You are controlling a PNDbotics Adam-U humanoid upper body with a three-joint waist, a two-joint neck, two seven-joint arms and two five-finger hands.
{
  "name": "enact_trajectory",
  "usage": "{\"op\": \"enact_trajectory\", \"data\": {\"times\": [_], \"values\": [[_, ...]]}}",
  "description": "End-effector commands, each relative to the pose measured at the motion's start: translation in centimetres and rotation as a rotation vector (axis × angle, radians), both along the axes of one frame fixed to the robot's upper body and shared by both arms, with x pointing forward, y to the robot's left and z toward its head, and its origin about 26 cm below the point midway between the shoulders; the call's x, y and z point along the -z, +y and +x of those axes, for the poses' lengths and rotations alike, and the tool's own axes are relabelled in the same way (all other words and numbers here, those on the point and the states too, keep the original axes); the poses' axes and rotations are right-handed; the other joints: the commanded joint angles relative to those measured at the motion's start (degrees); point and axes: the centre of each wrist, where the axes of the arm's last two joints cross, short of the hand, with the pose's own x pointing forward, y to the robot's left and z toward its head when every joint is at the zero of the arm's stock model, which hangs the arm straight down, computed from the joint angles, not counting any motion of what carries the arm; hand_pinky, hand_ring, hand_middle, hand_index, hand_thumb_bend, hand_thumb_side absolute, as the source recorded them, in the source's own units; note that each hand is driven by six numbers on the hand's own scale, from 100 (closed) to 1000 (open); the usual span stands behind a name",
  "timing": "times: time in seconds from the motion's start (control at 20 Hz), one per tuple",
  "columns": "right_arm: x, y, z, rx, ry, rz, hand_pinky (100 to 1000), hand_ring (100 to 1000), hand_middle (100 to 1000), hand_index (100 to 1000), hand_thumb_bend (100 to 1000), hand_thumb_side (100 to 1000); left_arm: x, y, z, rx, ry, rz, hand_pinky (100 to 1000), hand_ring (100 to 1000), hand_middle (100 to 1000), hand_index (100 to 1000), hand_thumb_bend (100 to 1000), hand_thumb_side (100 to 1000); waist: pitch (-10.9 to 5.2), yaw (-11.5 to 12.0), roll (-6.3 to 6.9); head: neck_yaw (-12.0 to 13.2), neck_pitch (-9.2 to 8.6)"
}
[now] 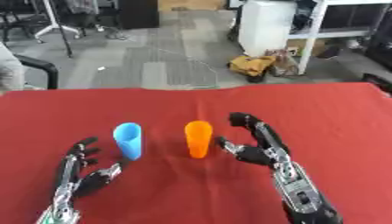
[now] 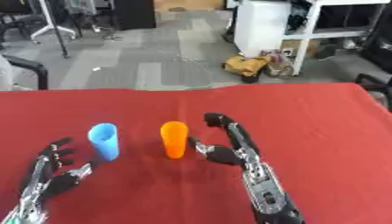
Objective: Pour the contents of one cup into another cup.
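Observation:
An orange cup [image 1: 197,138] stands upright near the middle of the red table [image 1: 321,113]. A light blue cup [image 1: 128,140] stands upright a short way to its left. My right hand [image 1: 259,146] is open just right of the orange cup, thumb and fingers spread toward it, with a small gap between. My left hand [image 1: 82,170] rests open at the lower left, fingers up, just left of and below the blue cup. What is inside the cups cannot be seen.
The red cloth's far edge [image 1: 191,87] runs across the middle of the view. Beyond it lie grey floor, a yellow bag [image 1: 253,65], a white cabinet [image 1: 264,24] and a black chair arm [image 1: 42,70] at the left.

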Motion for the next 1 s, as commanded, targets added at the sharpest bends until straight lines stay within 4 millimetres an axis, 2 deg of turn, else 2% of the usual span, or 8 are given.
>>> {"op": "enact_trajectory", "data": {"times": [0.05, 0.5, 1.0], "values": [[-1.3, 0.3, 0.1, -0.017, -0.040, 0.002, 1000, 831, 760, 829, 472, 233, -1.2, -0.1, 0.7, 0.000, -0.030, 0.006, 709, 786, 833, 813, 780, 226, -0.68, -0.2, -0.20, 0.3, -0.07], [-1.8, 1.0, 0.2, -0.043, -0.054, 0.004, 1000, 831, 758, 828, 471, 231, -3.2, 0.2, 1.9, -0.010, -0.065, 0.016, 710, 784, 830, 811, 795, 207, 0.59, -1.8, -0.84, 0.9, -1.16], [-2.0, 1.4, 0.2, -0.058, -0.058, 0.002, 1000, 831, 757, 827, 469, 231, -4.5, 0.2, 2.7, -0.018, -0.074, 0.012, 708, 776, 822, 808, 802, 203, 1.68, -3.2, -0.71, 1.4, -1.76]]}}
